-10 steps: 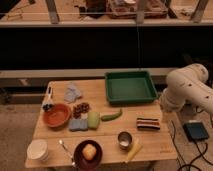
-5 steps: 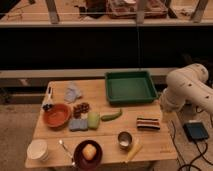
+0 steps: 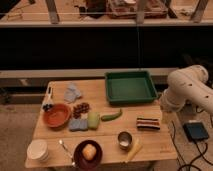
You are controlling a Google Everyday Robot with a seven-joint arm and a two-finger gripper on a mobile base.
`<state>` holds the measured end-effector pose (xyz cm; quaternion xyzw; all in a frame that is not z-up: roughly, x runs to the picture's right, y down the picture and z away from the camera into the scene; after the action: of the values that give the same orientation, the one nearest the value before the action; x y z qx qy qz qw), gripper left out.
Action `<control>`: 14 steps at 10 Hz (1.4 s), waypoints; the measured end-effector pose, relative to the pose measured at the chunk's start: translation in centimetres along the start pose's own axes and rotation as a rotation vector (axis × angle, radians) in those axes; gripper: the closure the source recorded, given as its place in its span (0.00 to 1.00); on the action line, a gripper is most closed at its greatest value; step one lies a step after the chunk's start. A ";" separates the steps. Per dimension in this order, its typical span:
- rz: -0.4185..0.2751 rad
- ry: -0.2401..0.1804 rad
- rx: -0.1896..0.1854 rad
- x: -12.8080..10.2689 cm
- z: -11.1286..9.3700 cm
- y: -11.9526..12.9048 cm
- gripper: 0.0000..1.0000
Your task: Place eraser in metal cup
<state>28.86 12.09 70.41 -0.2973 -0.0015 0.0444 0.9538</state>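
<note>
Task not started, as far as could be seen. The eraser lay flat on the tabletop, right side, striped edge facing the camera, untouched. The metal cup stood upright near the front edge, to the left of the eraser and a bit closer to the camera. The two were near each other but clearly apart. Nothing showed inside the cup apart from its pale interior.

The robot arm was folded up off the right end of the tabletop, level with the green tray and behind the eraser. The jaws hung somewhere low on that arm by the table's right edge and were hard to pick out. They were spread wide with nothing in them, and nothing was lifted off the table.

Clutter to mind: a yellow object lay just beside the cup on its right, nearly touching it. A green pepper lay behind the cup. The dark red bowl sat to the cup's left, with something yellowish in it.

My read on what was left was everything: reach down to the eraser, close on it, lift, carry it the short way left and forward, then lower it into the cup. The eraser looked long against the small cup mouth, so it would probably have to go in end-first and would stick out. That looked like the tricky bit.
</note>
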 end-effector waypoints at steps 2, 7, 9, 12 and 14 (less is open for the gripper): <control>0.016 -0.040 -0.008 0.1 1.9 0.1 0.35; 0.015 -0.099 -0.004 -0.3 4.9 0.1 0.35; 0.015 -0.122 0.010 -0.7 5.6 0.0 0.35; 0.015 -0.136 0.040 -1.3 6.5 -0.1 0.35; 0.015 -0.114 0.065 -1.5 7.3 -0.1 0.35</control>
<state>27.16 15.98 76.55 -0.2630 -0.0524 0.0684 0.9609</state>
